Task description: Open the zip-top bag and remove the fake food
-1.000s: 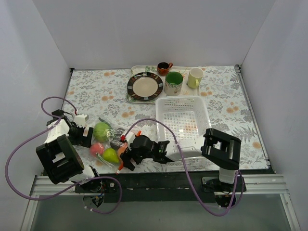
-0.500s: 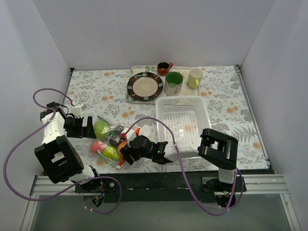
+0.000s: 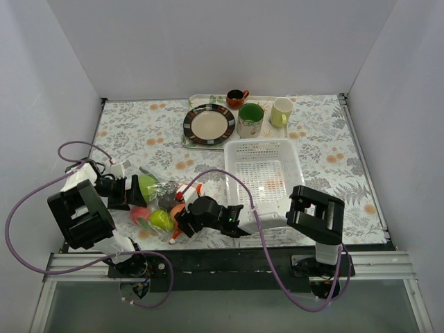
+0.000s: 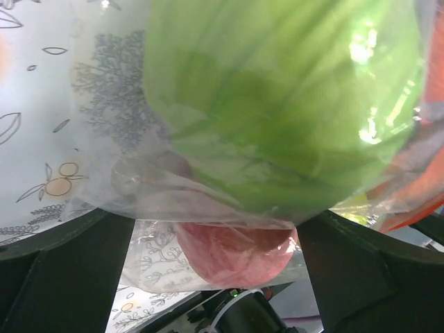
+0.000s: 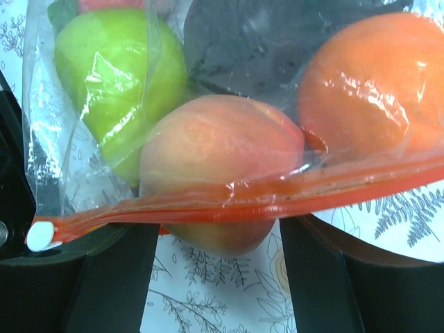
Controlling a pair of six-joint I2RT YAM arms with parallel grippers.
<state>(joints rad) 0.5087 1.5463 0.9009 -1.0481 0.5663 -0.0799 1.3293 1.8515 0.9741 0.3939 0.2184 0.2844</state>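
Left jaws have returned, spread around the zip-top bag.

1. Bench: covered with a pale cloth printed with grey leaves and small orange fruits.
2. Tray: pale, rectangular, at the far middle of the bench; carries the plate and the three cups.
3. Plate: round, dark striped rim, cream centre; on the left part of the tray.
4. Small cup: dark reddish-brown, at the tray's far edge, behind the plate and the green mug.
5. Green mug: green inside, just right of the plate.
6. Pale yellow mug: upright, right of the green mug.
7. Basket: white plastic lattice, rectangular, just in front of the tray.
8. Walls: plain white panels on three sides.
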